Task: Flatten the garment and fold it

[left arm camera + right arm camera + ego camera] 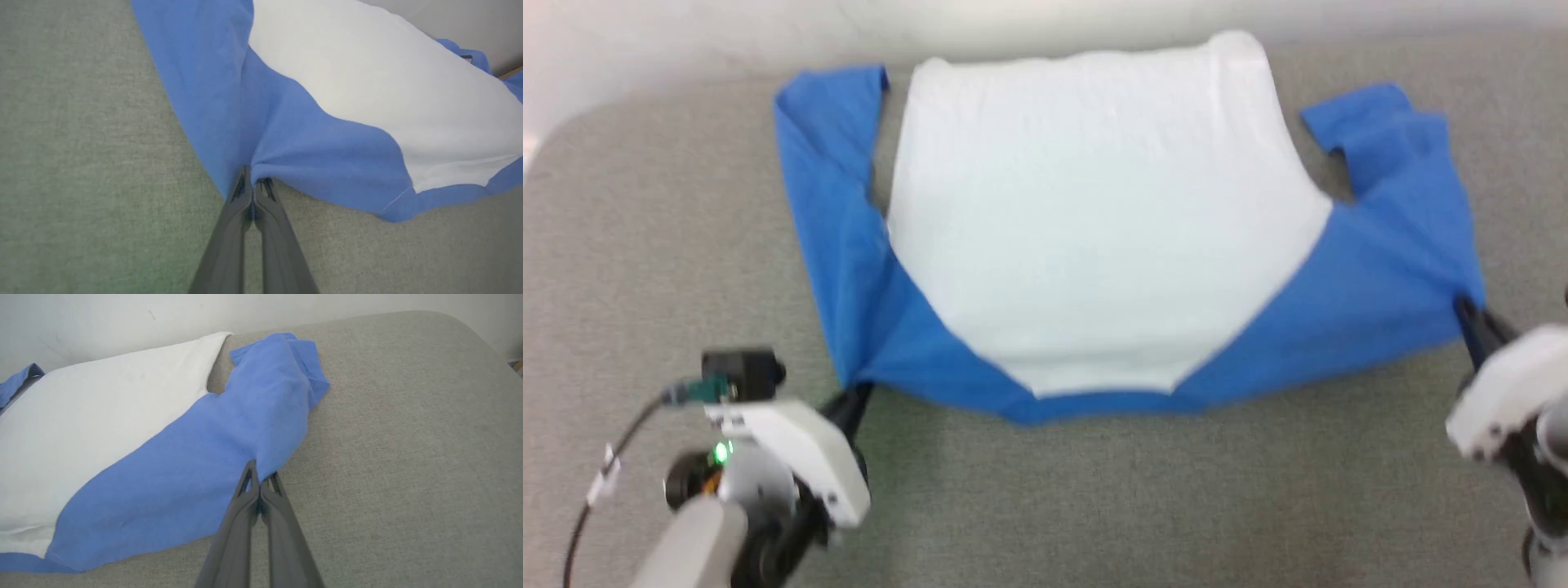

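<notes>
- Nearest you, your left gripper is clenched on one blue shoulder corner of the garment, and the cloth bunches at its tips.
- Your right gripper is pinched tight on the opposite blue corner.
- Between them, the blue neck edge lies on the grey padded surface.
- Farther off, the white body spreads flat toward the wall.
- The left sleeve and the rumpled right sleeve point away from you.
</notes>
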You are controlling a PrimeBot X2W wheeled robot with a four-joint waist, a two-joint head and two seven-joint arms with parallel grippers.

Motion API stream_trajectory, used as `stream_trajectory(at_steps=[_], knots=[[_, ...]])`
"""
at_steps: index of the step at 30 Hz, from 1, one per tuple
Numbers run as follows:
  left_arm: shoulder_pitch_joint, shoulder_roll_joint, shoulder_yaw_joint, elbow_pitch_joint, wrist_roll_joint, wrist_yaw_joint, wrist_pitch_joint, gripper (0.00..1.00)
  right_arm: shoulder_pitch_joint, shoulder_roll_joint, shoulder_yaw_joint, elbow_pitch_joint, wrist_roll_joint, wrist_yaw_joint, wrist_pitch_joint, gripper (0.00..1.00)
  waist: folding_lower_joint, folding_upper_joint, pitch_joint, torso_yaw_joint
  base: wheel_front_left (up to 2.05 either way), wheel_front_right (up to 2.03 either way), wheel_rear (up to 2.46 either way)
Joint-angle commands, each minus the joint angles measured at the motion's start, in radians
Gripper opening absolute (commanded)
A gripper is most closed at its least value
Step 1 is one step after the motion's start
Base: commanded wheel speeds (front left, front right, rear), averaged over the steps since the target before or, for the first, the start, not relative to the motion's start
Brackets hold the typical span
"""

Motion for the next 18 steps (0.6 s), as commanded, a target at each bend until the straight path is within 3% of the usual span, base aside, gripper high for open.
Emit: stream_trajectory(at_steps=[1,11,18], knots=[[0.023,0.003,0.004,-0.008,-0.004,0.010,0.004,0.00,0.017,0.002,-0.012,-0.013,-0.005,-0.002,0.003,0.00,0.0004,-0.0001,-0.047,0.023,0.00,0.00,0.00],[0.252,0.037,0.002,-0.217,-0.032,0.105,0.079,0.00,0.221,0.044,-0.138,-0.139,-0.051,-0.002,0.126,0.00,0.0004,-0.0001,-0.092,0.038,0.00,0.00,0.00],[0.349,0.015,-0.029,-0.272,-0.058,0.137,0.113,0.00,0.280,0.045,-0.170,-0.082,-0.049,-0.002,0.186,0.00,0.0004,-0.0001,-0.094,0.047,0.00,0.00,0.00]])
